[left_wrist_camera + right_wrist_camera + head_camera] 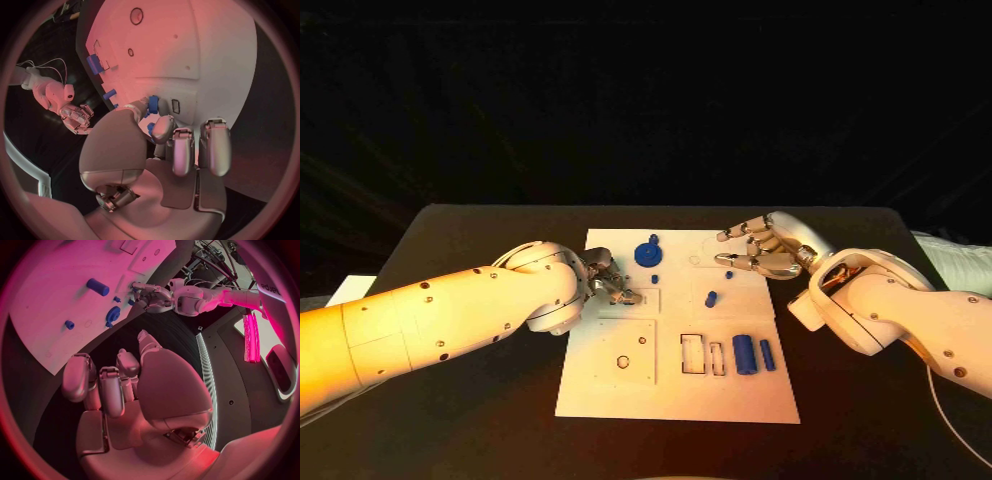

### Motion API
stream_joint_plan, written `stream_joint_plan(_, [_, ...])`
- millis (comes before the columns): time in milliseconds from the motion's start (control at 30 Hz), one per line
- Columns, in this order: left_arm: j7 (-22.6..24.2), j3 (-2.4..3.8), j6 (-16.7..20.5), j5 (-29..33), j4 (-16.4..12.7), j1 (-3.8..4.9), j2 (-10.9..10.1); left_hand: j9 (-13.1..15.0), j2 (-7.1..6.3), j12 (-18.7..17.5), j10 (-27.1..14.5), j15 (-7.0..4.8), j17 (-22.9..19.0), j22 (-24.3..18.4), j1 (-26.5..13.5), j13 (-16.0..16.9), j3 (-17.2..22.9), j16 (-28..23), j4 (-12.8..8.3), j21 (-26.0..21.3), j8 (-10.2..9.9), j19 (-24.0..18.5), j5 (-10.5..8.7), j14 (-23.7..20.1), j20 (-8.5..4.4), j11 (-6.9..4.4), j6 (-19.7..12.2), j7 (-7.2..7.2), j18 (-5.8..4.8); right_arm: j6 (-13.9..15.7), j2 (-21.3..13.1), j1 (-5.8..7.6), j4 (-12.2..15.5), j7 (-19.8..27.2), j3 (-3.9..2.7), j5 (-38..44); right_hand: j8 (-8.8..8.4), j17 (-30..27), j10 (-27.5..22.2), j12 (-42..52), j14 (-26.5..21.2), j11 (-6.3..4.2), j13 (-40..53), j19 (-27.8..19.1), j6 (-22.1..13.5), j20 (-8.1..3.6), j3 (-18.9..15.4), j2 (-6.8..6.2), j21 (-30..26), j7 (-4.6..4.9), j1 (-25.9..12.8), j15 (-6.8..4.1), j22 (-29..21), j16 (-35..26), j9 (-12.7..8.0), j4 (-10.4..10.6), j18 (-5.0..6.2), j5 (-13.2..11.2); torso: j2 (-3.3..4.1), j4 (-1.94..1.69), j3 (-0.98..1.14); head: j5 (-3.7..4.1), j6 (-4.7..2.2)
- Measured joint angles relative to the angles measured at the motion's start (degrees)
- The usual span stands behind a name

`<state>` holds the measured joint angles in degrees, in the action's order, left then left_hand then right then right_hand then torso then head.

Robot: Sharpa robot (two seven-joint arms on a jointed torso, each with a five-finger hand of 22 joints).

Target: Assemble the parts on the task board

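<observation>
The white task board (pixel 678 385) lies mid-table. On it are a round blue part (pixel 648 253), a small blue peg (pixel 713 298), two tiny blue pieces (pixel 655 278) and two blue cylinders (pixel 744 354) near the right edge. My left hand (pixel 606 280) hovers at the board's left edge with its fingers bent over a square recess. In the left wrist view a blue piece (pixel 153 104) shows right beside the thumb tip; I cannot tell whether it is pinched. My right hand (pixel 764 250) hovers at the board's upper right edge, fingers loosely bent and apart, holding nothing.
The board carries a square panel with a hole (pixel 622 362) at the near left and narrow rectangular slots (pixel 692 353) beside the cylinders. The black table (pixel 473 230) surrounds the board. A white object (pixel 956 255) lies at the far right edge.
</observation>
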<state>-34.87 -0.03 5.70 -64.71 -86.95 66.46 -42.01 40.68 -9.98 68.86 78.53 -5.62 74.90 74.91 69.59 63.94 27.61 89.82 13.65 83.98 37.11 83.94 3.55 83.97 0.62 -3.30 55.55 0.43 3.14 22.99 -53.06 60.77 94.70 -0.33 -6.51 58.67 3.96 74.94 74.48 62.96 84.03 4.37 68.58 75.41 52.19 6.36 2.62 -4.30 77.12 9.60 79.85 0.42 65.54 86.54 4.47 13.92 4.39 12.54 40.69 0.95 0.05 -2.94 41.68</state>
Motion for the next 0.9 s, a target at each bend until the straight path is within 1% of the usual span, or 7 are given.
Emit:
stream_joint_plan(67, [0.04,0.04,-0.13,0.87,0.02,0.11,-0.10,-0.07,0.21,-0.33,-0.22,0.00,0.00,0.00,0.90,-0.38,0.68,0.00,-0.68,-0.23,-0.13,0.00,0.05,0.00,0.00,0.22,-0.44,0.14,0.00,-0.04,0.05,0.00,-0.06,-0.03,0.02,0.00,0.00,0.00,0.00,0.00,0.00,0.00,0.00,0.00,0.00,0.00,0.00,0.00,0.00,0.00,0.00,0.00,0.00,0.00,0.00,0.00,0.00,0.00,-0.01,-0.01,0.00,-0.03,0.00])
stream_joint_plan(267, [0.05,0.09,-0.73,3.12,0.48,0.44,-0.18,-0.13,0.63,-0.64,-0.55,0.00,0.05,0.00,1.58,-0.71,0.69,0.00,-0.70,-0.23,-0.33,0.00,0.16,0.00,0.00,0.13,-0.72,0.27,0.00,-0.17,0.21,0.00,-0.20,-0.09,0.06,0.00,0.00,-0.01,0.00,0.00,0.00,0.00,0.00,0.00,0.00,0.00,0.00,0.00,0.00,0.00,0.00,0.00,0.00,0.00,0.00,0.00,0.00,0.00,-0.04,-0.04,-0.01,-0.13,0.01])
stream_joint_plan(400, [0.05,0.14,-1.16,4.57,0.81,0.64,-0.16,-0.36,0.33,-1.08,-0.75,0.00,0.05,0.00,1.88,-1.18,1.46,0.00,0.02,-0.57,-1.35,0.00,0.16,0.00,0.00,0.32,-1.12,0.67,0.00,-0.24,0.28,0.00,-0.26,-0.12,0.08,0.00,0.00,-0.01,0.00,0.00,0.00,0.00,0.00,0.00,0.00,0.00,0.00,0.00,0.00,0.00,0.00,0.00,0.00,0.00,0.00,0.00,0.00,0.00,-0.03,-0.04,-0.02,-0.14,0.01])
stream_joint_plan(500, [0.05,0.14,-1.66,6.22,1.19,0.94,-0.12,-0.57,0.34,-1.49,-1.06,0.00,0.04,0.00,1.89,-1.50,1.93,0.00,0.30,-0.57,-1.42,0.00,-0.18,0.00,0.00,0.63,-1.32,0.87,0.00,-0.30,0.32,-0.01,-0.31,-0.15,0.09,0.00,0.00,-0.01,0.00,0.00,0.00,0.00,0.00,0.00,0.00,0.00,0.00,0.00,0.00,0.00,0.00,0.00,0.00,0.00,0.00,0.00,0.00,0.00,-0.01,-0.03,-0.02,-0.14,0.00])
stream_joint_plan(533, [0.05,0.14,-1.85,6.75,1.33,1.07,-0.11,-0.62,1.04,-1.50,-1.06,0.00,0.04,0.00,2.60,-1.58,1.97,0.00,0.26,-0.57,-1.44,-0.07,-0.50,0.00,0.07,0.64,-1.33,0.88,0.00,-0.32,0.34,-0.01,-0.33,-0.16,0.10,0.00,0.00,-0.01,0.00,0.00,0.00,0.00,0.00,0.00,0.00,0.00,0.00,0.00,0.00,0.00,0.00,0.00,0.00,0.00,0.00,0.00,0.00,0.00,0.01,-0.02,-0.03,-0.15,0.00])
stream_joint_plan(667, [-0.09,0.10,-2.87,9.17,2.05,1.95,-0.11,-0.68,1.14,-1.85,-1.07,0.00,0.04,0.00,2.69,-1.95,1.97,0.00,0.26,-0.79,-1.67,-0.21,-0.74,0.00,0.21,0.65,-1.44,1.00,0.00,-0.38,0.50,-0.01,-0.45,-0.19,0.13,0.00,0.00,-0.01,0.00,0.00,0.00,0.00,0.00,0.00,0.00,0.00,0.00,0.00,0.00,0.00,0.00,0.00,0.00,0.00,0.00,0.00,0.00,0.00,0.03,0.01,-0.04,-0.18,-0.02])
stream_joint_plan(900, [-0.16,0.18,-5.54,14.62,3.53,3.90,-0.18,-0.68,1.15,-2.14,-1.26,0.00,0.04,0.00,2.71,-2.30,1.98,0.00,0.26,-1.11,-1.67,-0.61,-0.79,0.00,0.23,0.84,-1.63,1.20,0.00,-0.50,0.87,-0.04,-0.75,-0.20,0.23,0.08,0.00,-0.02,0.00,0.00,0.00,0.00,0.00,-0.06,0.20,-0.06,-0.08,0.00,0.00,-0.20,0.04,0.00,-0.07,0.00,0.00,-0.31,0.00,0.00,0.03,-0.01,-0.04,-0.09,-0.02])
